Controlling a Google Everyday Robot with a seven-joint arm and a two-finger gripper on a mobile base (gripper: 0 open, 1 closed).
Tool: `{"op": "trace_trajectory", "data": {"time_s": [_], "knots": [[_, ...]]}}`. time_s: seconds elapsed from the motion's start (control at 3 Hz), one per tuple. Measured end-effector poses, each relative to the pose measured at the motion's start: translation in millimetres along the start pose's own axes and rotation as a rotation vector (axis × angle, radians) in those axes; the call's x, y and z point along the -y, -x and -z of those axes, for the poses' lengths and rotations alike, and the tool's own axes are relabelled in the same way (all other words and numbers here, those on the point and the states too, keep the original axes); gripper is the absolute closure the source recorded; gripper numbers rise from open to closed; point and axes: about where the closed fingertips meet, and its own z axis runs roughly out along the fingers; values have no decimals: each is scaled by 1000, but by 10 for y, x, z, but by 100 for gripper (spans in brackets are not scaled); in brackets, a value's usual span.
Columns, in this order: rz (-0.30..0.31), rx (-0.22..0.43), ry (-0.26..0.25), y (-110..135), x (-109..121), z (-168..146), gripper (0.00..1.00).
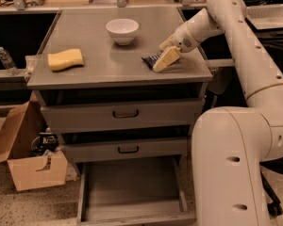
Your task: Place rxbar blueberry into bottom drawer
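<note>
- The claw [166, 59] sits low over the counter [108, 72], near the counter's right edge.
- Claw state: fairly wide; cannot tell whether it is holding anything.
- The rxbar blueberry [150, 59] lies on the counter against the claw's left side and is partly hidden by it.
- A white bowl [122, 30] stands behind and left of the claw, apart from it.
- A yellow sponge [65, 59] lies well to the claw's left.
- The bottom drawer [132, 189] is pulled open, below and left of the claw.
- The 2 upper drawers [125, 114] are pushed in.
</note>
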Motion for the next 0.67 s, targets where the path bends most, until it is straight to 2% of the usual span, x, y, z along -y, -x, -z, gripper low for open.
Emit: {"op": "trace_trajectory", "data": {"time_s": [0.33, 0.67], "knots": [[8, 9, -14, 8, -3, 95, 67], [23, 13, -15, 57, -43, 136, 92]]}}
